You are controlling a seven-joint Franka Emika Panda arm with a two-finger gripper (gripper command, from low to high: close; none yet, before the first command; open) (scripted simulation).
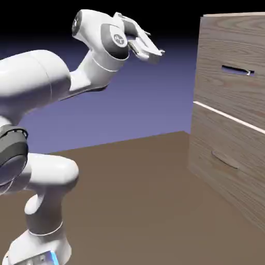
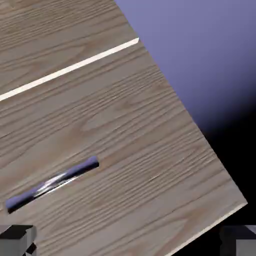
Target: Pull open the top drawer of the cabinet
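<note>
The cabinet stands on the brown bench at the right side of the exterior view, a tall grey-brown wood-grain box with two stacked fronts split by a pale line. The top drawer is the upper front; it sits flush with the panel below, so it is closed. Its dark horizontal slot with the small silvery handle lies about midway up that front. The lower front carries a flat wooden oval handle. The white arm rises from the lower left of the exterior view and bends up and over, carrying the gripper high above the bench, roughly level with the upper part of the top drawer and well apart from the cabinet, with open backdrop between them. The fingers point toward the cabinet and hold nothing. In the hand view, which is rolled, the wood-grain face fills most of the picture, with the pale line running diagonally across the upper left and the slot and shiny handle slanting across the lower left. The two grey fingers show at the bottom corners, spread wide apart and open, with only the drawer front seen between them, not touching it.
</note>
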